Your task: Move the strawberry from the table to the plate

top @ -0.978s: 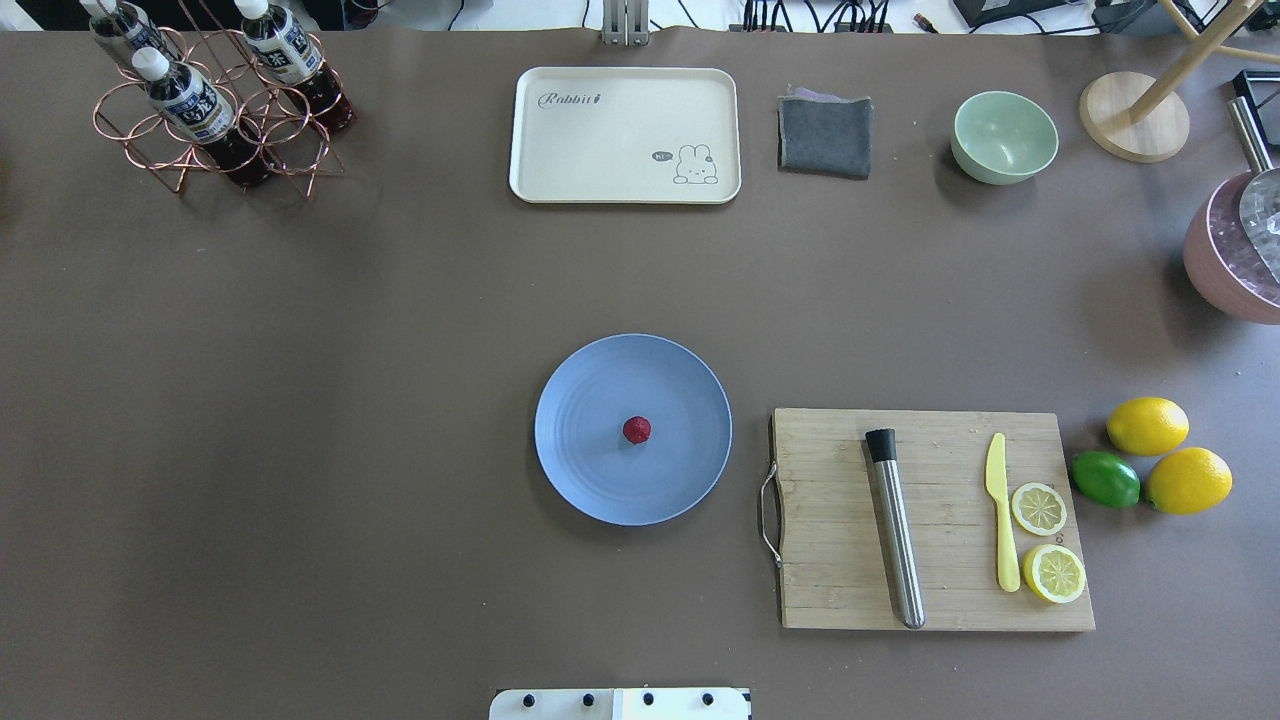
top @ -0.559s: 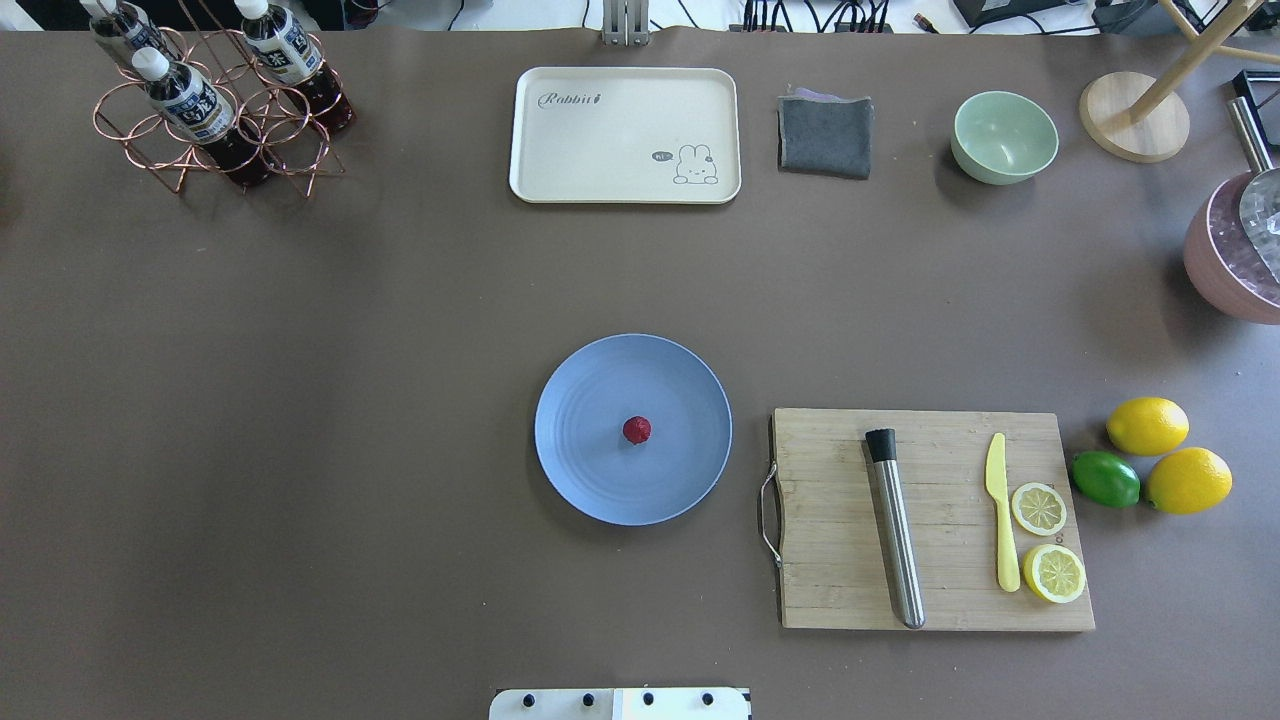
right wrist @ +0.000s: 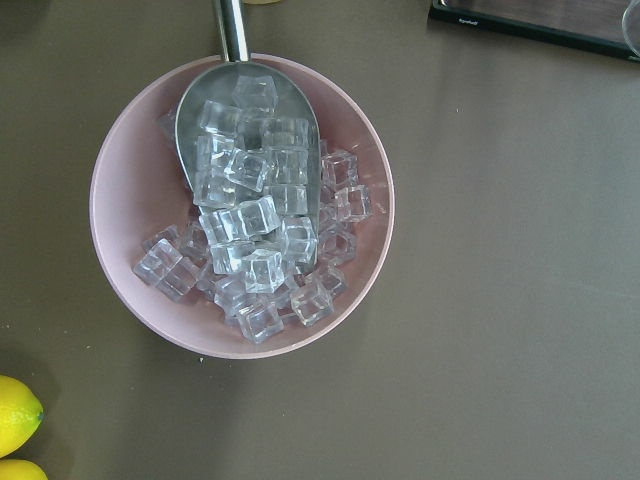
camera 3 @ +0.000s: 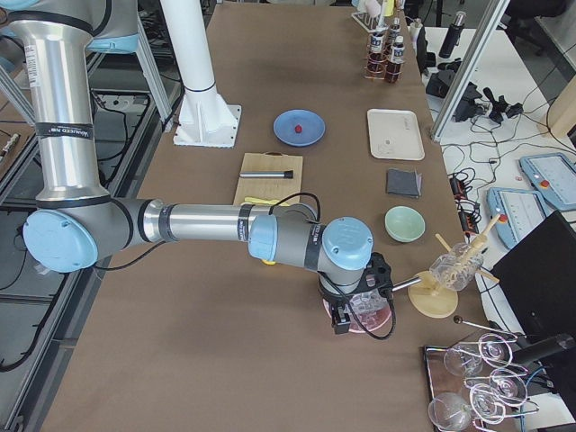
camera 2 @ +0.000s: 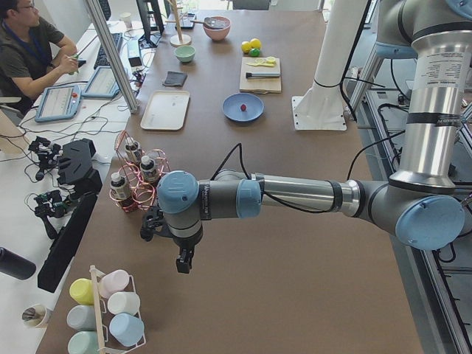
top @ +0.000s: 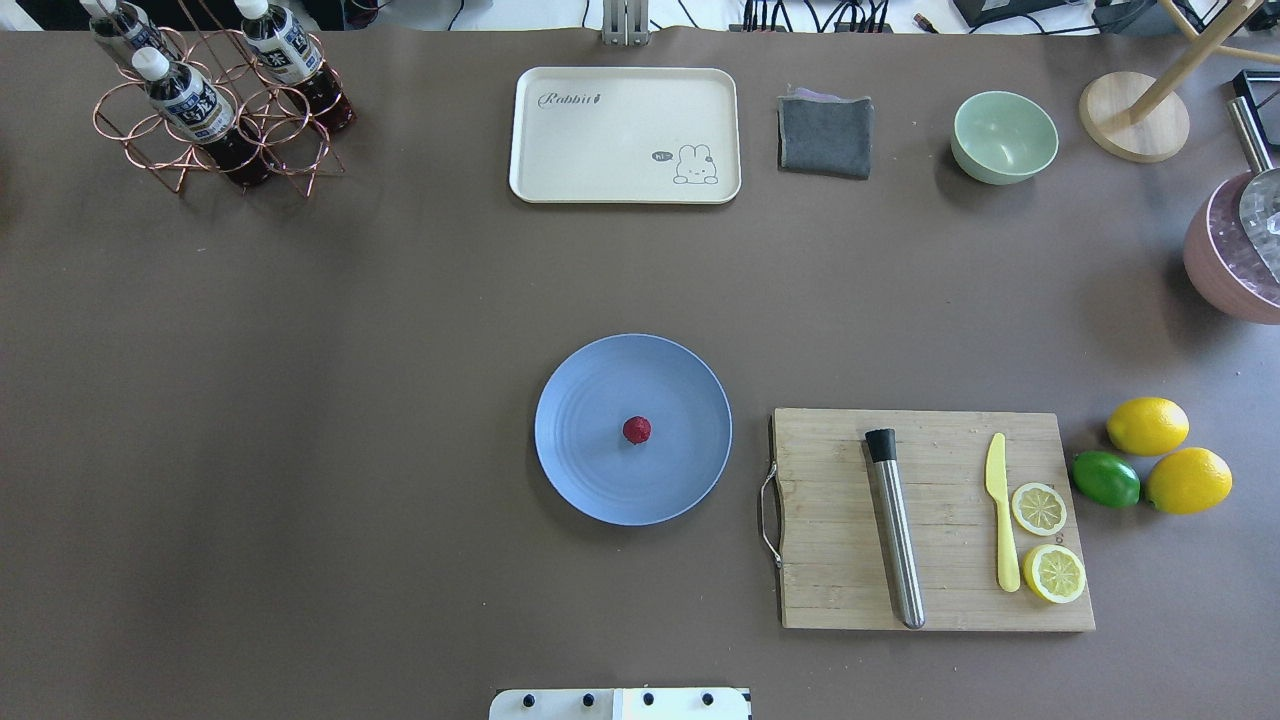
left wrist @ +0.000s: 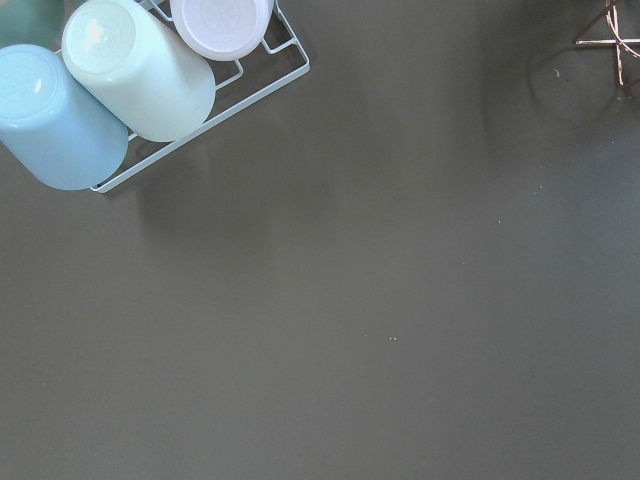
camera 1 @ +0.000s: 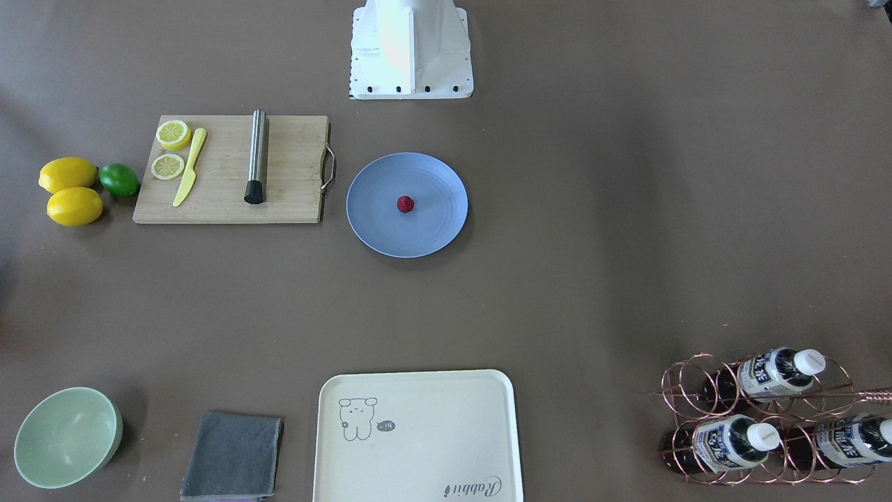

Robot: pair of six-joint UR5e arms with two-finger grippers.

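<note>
- surface [top: 300, 400]: brown, matte, carrying every item below
- left arm [camera 2: 295, 195]: stretched low over the surface's end; left tool [camera 2: 183, 263] pointing down above bare surface, between the bottle rack [top: 182, 170] and a wire rack of upturned cups [left wrist: 135, 70]; seen only side-on, so I cannot tell if it is spread or pressed together
- right arm [camera 3: 198, 220]: stretched low at the opposite end; right tool [camera 3: 341, 318] hanging above the pink bowl [right wrist: 130, 170]; likewise I cannot tell its state
- board [top: 830, 500]: wooden, metal handle facing the plate, just beside it
- tray [top: 625, 135]: cream, rabbit drawing, at the far edge
- plate [top: 580, 470]: blue-grey, round, mid-surface in front of the base
- bottle rack: copper wire, three dark bottles, far corner
- pink bowl: filled with ice cubes [right wrist: 250, 230], with a steel scoop [right wrist: 232, 30] resting in them
- green bowl [top: 1004, 136]: upright, near the cloth [top: 825, 135]
- cloth: grey, folded, between tray and green bowl
- rod [top: 895, 540]: steel, black cap, lying on the board
- two lemons [top: 1147, 426]: whole, beside the board, touching the lime [top: 1105, 479]
- knife [top: 997, 500]: yellow, on the board
- lemon halves [top: 1039, 508]: two, cut faces up, beside the knife
- strawberry [top: 637, 430]: dark red, resting near the plate's centre, well apart from both tools
</note>
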